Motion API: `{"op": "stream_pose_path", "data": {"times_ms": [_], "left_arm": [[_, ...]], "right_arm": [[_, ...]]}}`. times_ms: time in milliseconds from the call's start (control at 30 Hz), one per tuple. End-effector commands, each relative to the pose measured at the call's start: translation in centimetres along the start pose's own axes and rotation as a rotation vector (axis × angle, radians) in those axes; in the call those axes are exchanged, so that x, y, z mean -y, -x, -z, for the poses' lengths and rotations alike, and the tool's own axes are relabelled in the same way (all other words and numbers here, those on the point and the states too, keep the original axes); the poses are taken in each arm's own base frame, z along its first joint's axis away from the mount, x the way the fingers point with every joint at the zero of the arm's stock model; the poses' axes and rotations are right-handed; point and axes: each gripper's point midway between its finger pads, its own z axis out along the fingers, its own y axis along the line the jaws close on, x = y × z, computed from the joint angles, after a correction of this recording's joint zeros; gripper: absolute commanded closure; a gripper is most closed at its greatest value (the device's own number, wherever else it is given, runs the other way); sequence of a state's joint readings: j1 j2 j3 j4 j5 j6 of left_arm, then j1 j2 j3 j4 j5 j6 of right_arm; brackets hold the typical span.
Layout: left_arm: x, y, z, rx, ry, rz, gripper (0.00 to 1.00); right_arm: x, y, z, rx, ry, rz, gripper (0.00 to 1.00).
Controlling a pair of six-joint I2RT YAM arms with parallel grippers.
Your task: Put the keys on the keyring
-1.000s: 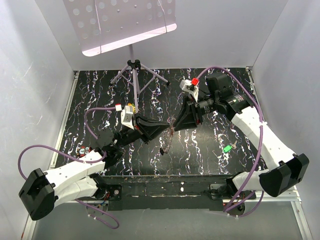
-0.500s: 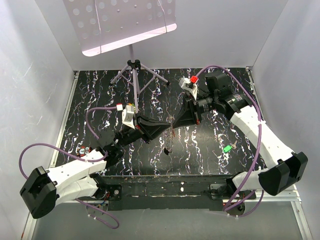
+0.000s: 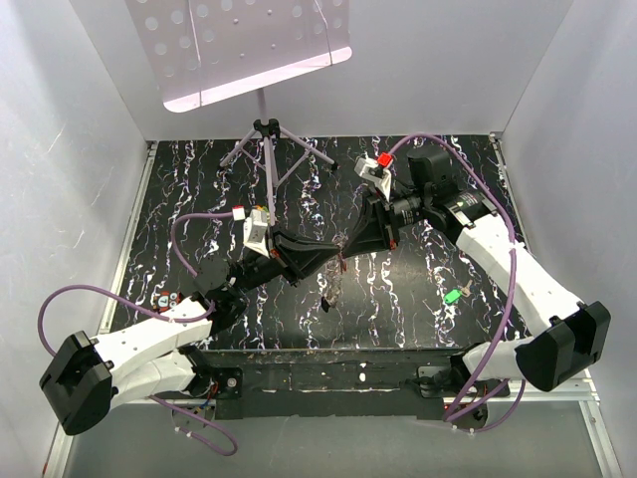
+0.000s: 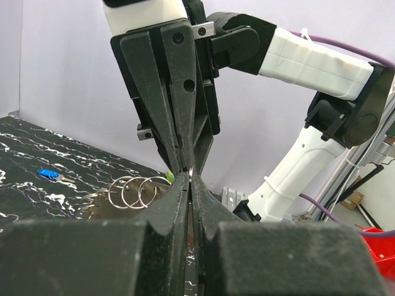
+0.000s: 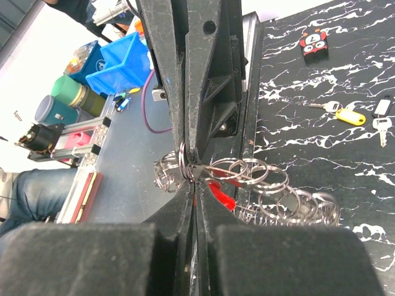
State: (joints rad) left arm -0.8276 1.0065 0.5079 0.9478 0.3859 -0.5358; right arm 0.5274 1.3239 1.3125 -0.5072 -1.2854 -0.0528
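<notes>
**Top view.** The left gripper and right gripper meet tip to tip above the middle of the marbled table. The keyring, a chain of linked rings, hangs just below the tips. A green key lies well apart on the right gripper's outer side. A tripod stands beyond the tips, and the white walls are well apart from both arms.

**Left wrist view.** This view adds the grip: the left fingers press together on one thin ring, and the right gripper clamps the same ring from above. A blue key lies far left of the tips.

**Right wrist view.** A red key head shows, among the rings just beside the tips. A yellow-tagged key and a silver key lie well to the right.
</notes>
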Motion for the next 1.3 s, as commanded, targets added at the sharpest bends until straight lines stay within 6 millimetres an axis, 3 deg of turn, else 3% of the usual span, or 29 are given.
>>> {"op": "stream_pose_path", "data": {"times_ms": [0, 100, 333, 533, 933, 1133, 1267], "left_arm": [[1.5, 4.0, -0.8, 0.113, -0.042, -0.053, 1.00], [1.2, 3.5, -0.6, 0.096, -0.030, -0.056, 1.00], [0.9, 2.7, -0.3, 0.070, -0.016, -0.055, 1.00], [0.8, 2.7, -0.3, 0.068, -0.015, -0.052, 1.00], [0.8, 2.8, -0.4, 0.074, -0.017, -0.049, 1.00], [0.7, 2.6, -0.4, 0.069, -0.009, -0.041, 1.00], [0.5, 2.3, -0.4, 0.062, -0.003, -0.035, 1.00]], "right_arm": [[-1.0, 0.5, -0.1, 0.008, 0.018, 0.036, 0.87], [-1.5, 0.6, 0.1, 0.000, 0.008, 0.074, 0.73], [-2.8, 1.6, 0.6, -0.011, 0.011, 0.159, 0.63], [-2.2, 2.3, 0.5, -0.010, 0.000, 0.156, 0.63], [-1.1, 1.8, 0.0, -0.019, -0.027, 0.124, 0.67], [-0.8, 1.8, -0.2, -0.022, -0.034, 0.122, 0.73], [-0.8, 1.9, -0.2, -0.022, -0.036, 0.125, 0.84]]}}
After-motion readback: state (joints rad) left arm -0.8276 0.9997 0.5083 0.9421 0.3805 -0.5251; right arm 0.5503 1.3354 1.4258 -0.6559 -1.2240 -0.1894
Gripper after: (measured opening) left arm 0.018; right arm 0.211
